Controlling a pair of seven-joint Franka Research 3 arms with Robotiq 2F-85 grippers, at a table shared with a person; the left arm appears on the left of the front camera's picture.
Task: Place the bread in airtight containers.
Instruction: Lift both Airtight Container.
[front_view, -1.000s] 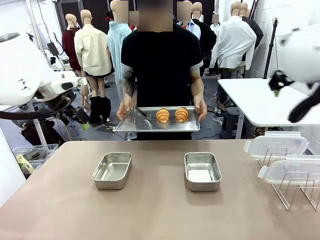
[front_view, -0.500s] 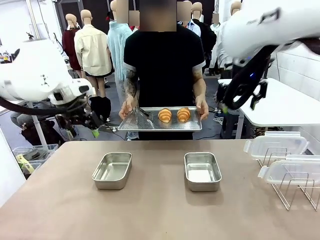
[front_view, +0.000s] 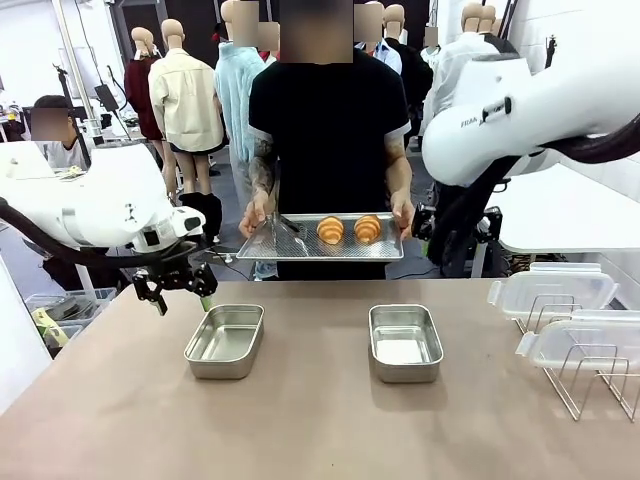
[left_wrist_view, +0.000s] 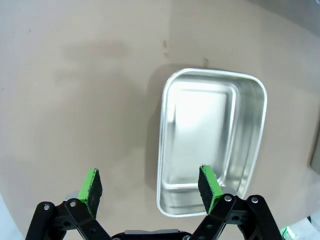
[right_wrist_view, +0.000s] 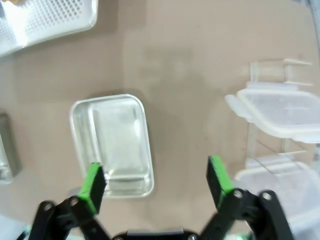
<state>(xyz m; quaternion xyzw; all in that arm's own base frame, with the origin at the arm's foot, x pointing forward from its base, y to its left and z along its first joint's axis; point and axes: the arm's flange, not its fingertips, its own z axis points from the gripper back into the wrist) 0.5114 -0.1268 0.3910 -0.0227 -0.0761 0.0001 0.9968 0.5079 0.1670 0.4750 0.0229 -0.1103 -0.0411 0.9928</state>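
Two airtight containers (front_view: 225, 340) empty, side by side on desk (front_view: 320, 430) | left pincer (left_wrist_view: 150, 186) spread wide, empty, just beside left container | right pincer (right_wrist_view: 155, 182) spread wide, empty, high above right container | bread (front_view: 330, 231): two rolls on perforated tray (front_view: 290, 245) held by person (front_view: 325, 130) beyond desk | advice: take each roll lightly across its ridged middle.

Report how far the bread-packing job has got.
Done: nothing packed; both small rectangular stainless-steel tins sit empty on the table. In hand: nothing; the left tool and right tool hang open above the table, and a person holds the perforated steel tray carrying both golden-brown croissant-like rolls. Left: put a roll in each tin, then fit the clear plastic lids from the wire rack.
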